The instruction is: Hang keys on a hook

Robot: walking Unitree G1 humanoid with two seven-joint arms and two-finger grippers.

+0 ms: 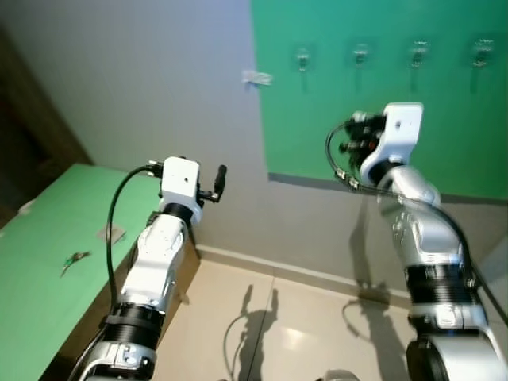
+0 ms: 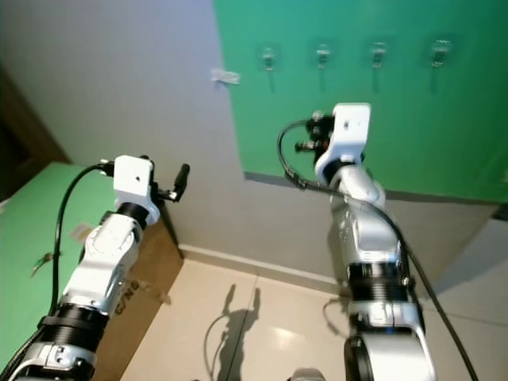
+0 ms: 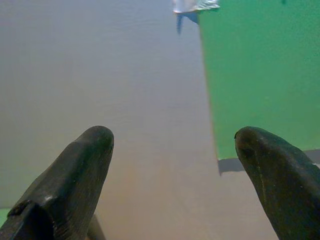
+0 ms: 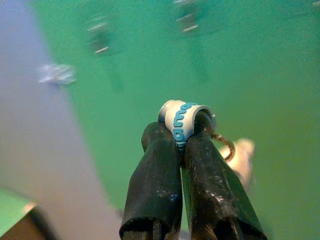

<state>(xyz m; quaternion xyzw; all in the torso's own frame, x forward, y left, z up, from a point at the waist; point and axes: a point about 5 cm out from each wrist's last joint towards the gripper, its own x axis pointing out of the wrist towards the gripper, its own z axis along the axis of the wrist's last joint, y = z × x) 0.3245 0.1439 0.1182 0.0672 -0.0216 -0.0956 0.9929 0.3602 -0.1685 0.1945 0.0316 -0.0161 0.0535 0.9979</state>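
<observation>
Left eye view shows a green panel (image 1: 444, 151) on the wall carrying four hooks (image 1: 360, 55). Below them the right gripper (image 4: 181, 137) is raised, its fingers clamped on the keys (image 4: 182, 119) by a white-and-blue loop. The left gripper (image 3: 172, 150) gapes wide, holding nothing, toward the wall.
</observation>
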